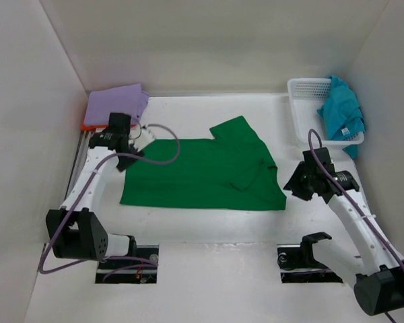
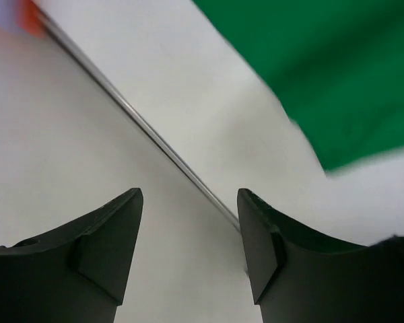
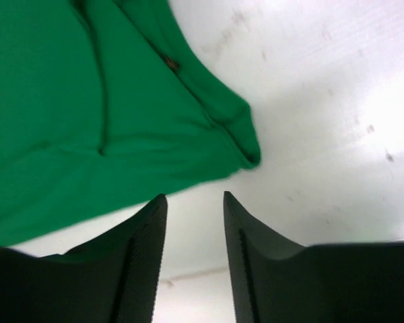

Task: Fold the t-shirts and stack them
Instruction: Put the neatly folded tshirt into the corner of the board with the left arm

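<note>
You have the green shirt (image 1: 202,171) lying long-side across between the arms, left gripper (image 2: 188,202) just off its left end, right gripper (image 3: 194,198) just off its right, both parted and empty.

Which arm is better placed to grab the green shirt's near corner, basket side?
Right, likely: the right claw, open, sits just off that corner of the green t-shirt; the left claw is across it, by the lavender t-shirt.
</note>
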